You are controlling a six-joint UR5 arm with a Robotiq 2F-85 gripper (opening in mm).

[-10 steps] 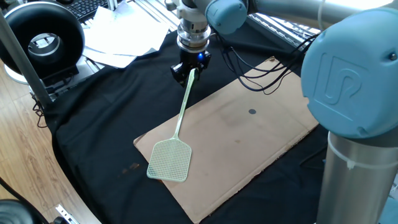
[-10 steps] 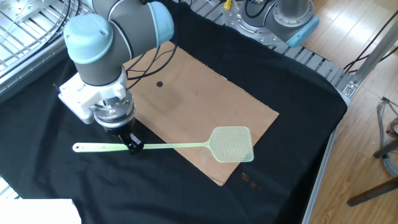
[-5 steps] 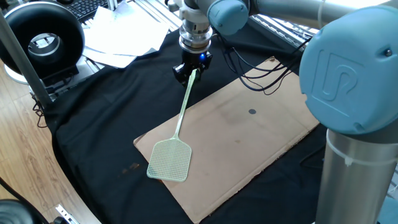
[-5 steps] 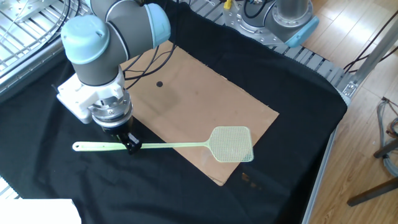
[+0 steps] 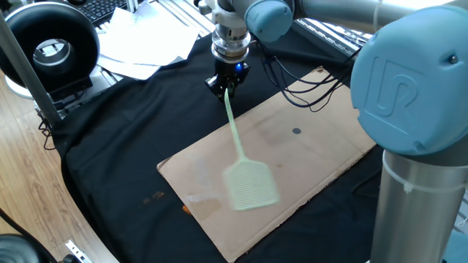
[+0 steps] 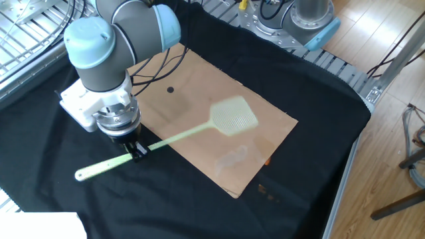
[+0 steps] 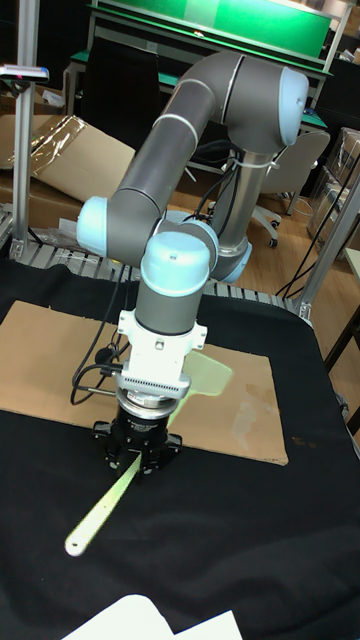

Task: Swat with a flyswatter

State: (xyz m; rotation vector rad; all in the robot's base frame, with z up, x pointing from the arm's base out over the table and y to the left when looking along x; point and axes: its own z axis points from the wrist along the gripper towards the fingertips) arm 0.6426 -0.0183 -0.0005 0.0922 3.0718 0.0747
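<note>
The pale green flyswatter (image 5: pixel 249 185) is motion-blurred, its mesh head over the middle of the brown cardboard sheet (image 5: pixel 322 139). My gripper (image 5: pixel 227 85) is shut on its thin handle at the sheet's far edge. In the other fixed view the flyswatter (image 6: pixel 233 115) has its head over the cardboard (image 6: pixel 199 86), with my gripper (image 6: pixel 137 150) clamped partway along the handle and the free end sticking out to the lower left. The tall view shows the gripper (image 7: pixel 138 452) pointing down, with the flyswatter (image 7: pixel 98 516) handle below it and the head a blur behind the wrist.
A small dark dot (image 5: pixel 296 131) marks the cardboard. Loose papers (image 5: pixel 146 44) and a black round device (image 5: pixel 50 42) lie at the table's far left. Cables (image 5: pixel 307 91) trail over the black cloth. The arm's base (image 5: pixel 420 183) stands at the right.
The swatter has swung about the gripper: its head left the cardboard's left edge and swept over the sheet's middle, now blurred. The free handle end swung the opposite way.
</note>
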